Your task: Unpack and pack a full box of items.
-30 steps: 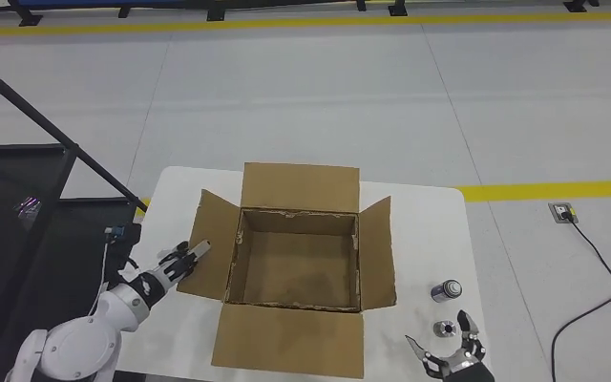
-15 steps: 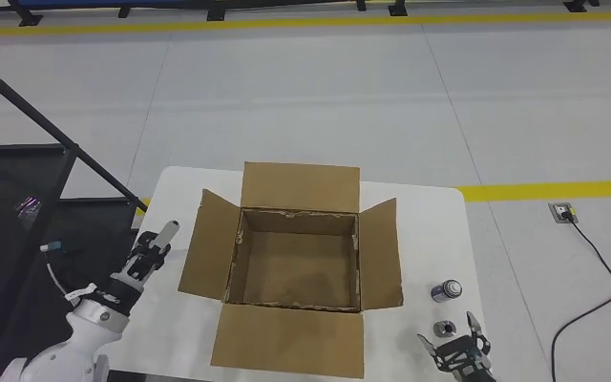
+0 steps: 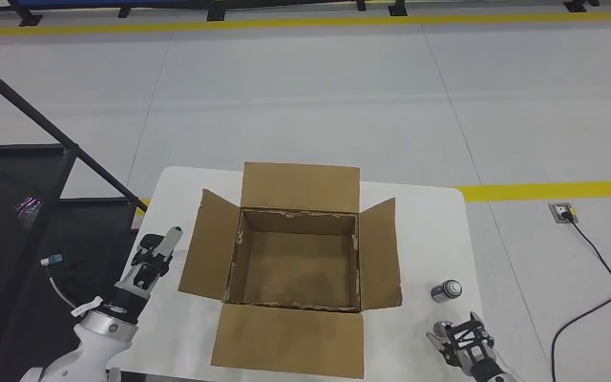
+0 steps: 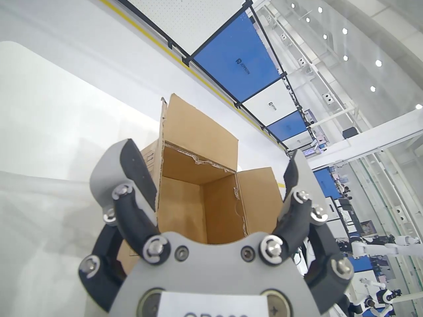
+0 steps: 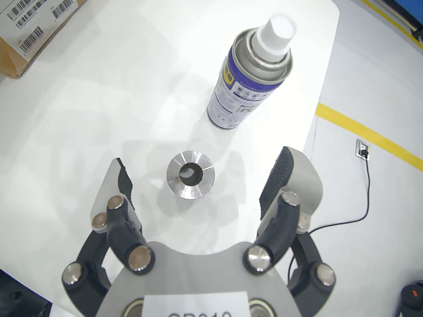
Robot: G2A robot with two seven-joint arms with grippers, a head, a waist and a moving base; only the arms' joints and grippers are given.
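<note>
An open cardboard box (image 3: pixel 296 270) stands in the middle of the white table (image 3: pixel 420 215), flaps spread, its inside bare. My left gripper (image 3: pixel 158 250) is beside the box's left flap, apart from it; in the left wrist view it (image 4: pixel 214 159) is open and faces the box (image 4: pixel 198 166). A blue-and-white spray can (image 3: pixel 445 290) (image 5: pixel 251 80) stands upright right of the box. Just in front of it sits a small metal cone-shaped ring (image 5: pixel 190 173) (image 3: pixel 441 329). My right gripper (image 5: pixel 203 163) (image 3: pixel 463 342) hovers open over the ring, one finger on each side.
The box's labelled outer wall (image 5: pixel 33 17) lies off to one side of the right gripper. The table's rounded right edge (image 5: pixel 330 34) is close behind the can. A black frame (image 3: pixel 38 191) stands left of the table.
My left gripper has pulled away from the box's left flap toward the table's left edge. The right gripper has shifted slightly right and turned over the metal ring.
</note>
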